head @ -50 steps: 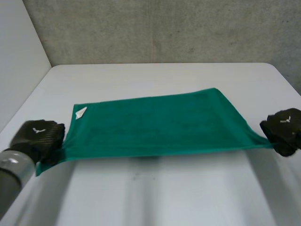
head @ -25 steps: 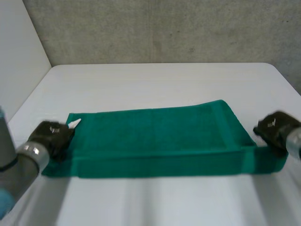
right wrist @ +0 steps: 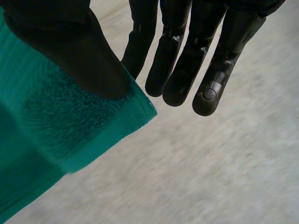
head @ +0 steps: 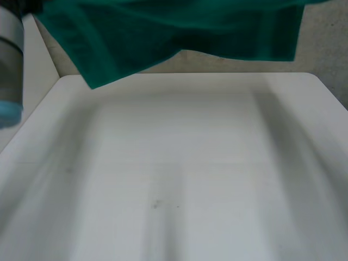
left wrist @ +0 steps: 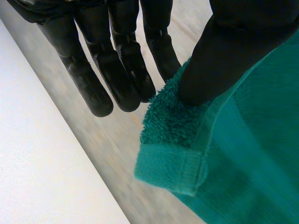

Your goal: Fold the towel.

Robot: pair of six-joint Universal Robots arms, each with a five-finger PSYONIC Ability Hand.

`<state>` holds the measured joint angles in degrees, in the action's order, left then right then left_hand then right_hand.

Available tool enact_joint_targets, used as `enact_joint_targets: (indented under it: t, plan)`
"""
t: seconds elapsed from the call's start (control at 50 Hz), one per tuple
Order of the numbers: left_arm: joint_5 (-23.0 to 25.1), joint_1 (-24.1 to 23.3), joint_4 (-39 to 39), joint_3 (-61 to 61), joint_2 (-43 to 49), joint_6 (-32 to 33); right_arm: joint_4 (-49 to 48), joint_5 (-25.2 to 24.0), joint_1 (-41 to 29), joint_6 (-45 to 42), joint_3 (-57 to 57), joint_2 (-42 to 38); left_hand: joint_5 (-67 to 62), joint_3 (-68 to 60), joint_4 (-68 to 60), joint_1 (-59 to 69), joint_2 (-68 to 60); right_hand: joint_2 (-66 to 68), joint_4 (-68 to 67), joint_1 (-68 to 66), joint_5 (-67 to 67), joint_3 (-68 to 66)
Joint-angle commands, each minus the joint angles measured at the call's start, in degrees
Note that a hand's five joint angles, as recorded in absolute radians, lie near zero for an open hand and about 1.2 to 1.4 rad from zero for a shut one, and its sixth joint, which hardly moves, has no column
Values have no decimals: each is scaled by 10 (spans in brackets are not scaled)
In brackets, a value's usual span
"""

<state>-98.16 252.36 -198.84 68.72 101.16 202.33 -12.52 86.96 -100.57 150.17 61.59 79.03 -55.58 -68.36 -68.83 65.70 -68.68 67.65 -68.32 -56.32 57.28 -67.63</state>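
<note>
Thumb of left hand [left wrist: 224,51] pinches a hemmed corner of the green towel [left wrist: 243,154] against its fingers. Right hand [right wrist: 70,46] pinches another corner likewise. The green towel hangs clear above the white table [head: 179,163], over its far edge, long axis left-right, partly covering the concrete wall [head: 326,49].

Soft, even light falls on the flat white table [head: 179,163], brightest across its middle. The green terry towel [head: 179,27] hanging above the far edge throws broad, faint grey shadows (plainest along the right side) over it.
</note>
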Motion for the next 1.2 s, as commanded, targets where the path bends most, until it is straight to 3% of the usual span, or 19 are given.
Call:
enact_joint_targets:
  t: [0.02, 0.2, 0.34, 0.48, 0.58, 0.66, 0.8, 0.9, 1.06, 1.2]
  plan:
    - [9, 9, -8, 150, 10, -33, 4, -25, 3, -9, 156, -11, -144, -116, -112, 143, -113, 123, -117, -237, 127, -124]
    - [47, 9, -85, 275, 117, -33, 9, -24, 3, -34, 241, -119, -144, -116, -112, 143, -113, 123, -117, -237, 127, -124]
    - [50, 9, -67, 312, 135, -28, 70, -23, 5, -93, 266, -144, -144, -116, -112, 143, -113, 123, -117, -237, 127, -124]
    - [50, 22, 91, 374, 67, 10, 236, -21, 24, -209, 304, -82, -144, -116, -112, 143, -113, 123, -117, -237, 127, -124]
    - [52, 30, 230, 424, 5, 58, 367, -17, 79, -377, 395, -8, -144, -116, -112, 143, -113, 123, -117, -237, 127, -124]
    - [52, 28, 268, 455, -35, 79, 368, -23, 102, -427, 418, 23, -144, -116, -112, 143, -113, 123, -117, -237, 127, -124]
    - [52, 22, 218, 431, -40, 80, 273, -23, 99, -365, 383, 21, -144, -116, -112, 143, -113, 123, -117, -237, 127, -124]
    - [51, 16, 147, 383, 3, 79, 195, -23, 77, -281, 330, -49, -144, -116, -112, 143, -113, 123, -117, -237, 127, -124]
    - [45, 0, 52, 239, 135, 76, 119, -2, 27, -237, 225, -158, -144, -116, -112, 143, -113, 123, -117, -237, 127, -124]
    - [30, -12, 45, 99, 252, 81, 74, 23, 8, -214, 103, -264, -144, -116, -112, 143, -113, 123, -117, -237, 127, -124]
